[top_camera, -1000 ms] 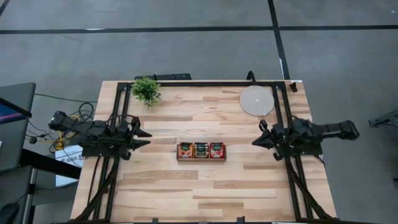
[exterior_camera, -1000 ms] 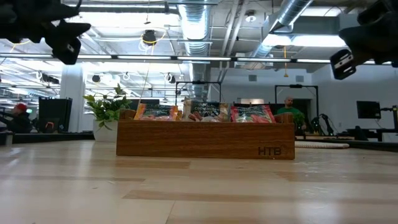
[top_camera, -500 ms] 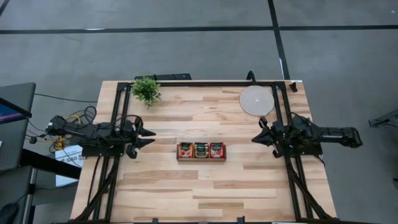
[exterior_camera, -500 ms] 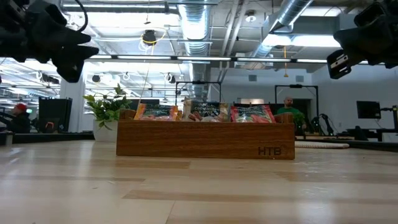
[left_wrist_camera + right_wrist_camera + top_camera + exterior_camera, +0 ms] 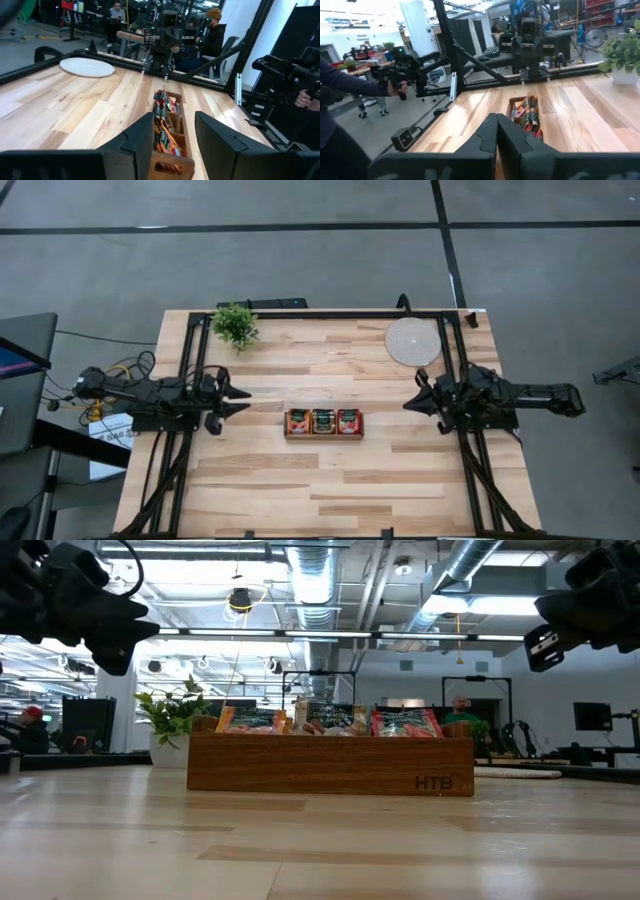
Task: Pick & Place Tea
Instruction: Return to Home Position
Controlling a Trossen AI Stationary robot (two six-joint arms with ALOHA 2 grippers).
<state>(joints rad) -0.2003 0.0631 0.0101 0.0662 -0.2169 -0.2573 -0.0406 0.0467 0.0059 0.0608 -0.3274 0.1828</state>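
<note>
The tea sachets, red and beige with green print, stand upright in the three compartments of a brown wooden tray at the table's middle. They also show above the tray wall in the low view, and as packed sachets in both wrist views. My left gripper hovers open to the left of the tray, pointing at it, and the tray's end shows between its fingers. My right gripper hovers shut to the right of the tray, fingers together.
A small potted plant stands near the far left corner. A pale round disc lies near the far right corner. Bare wood lies between each gripper and the tray and along the near side. People and equipment show beyond the table.
My left gripper has moved a little toward the tray and slightly down. My right arm has shifted only slightly, its gripper staying to the right of the tray. The tray and sachets have kept still.
</note>
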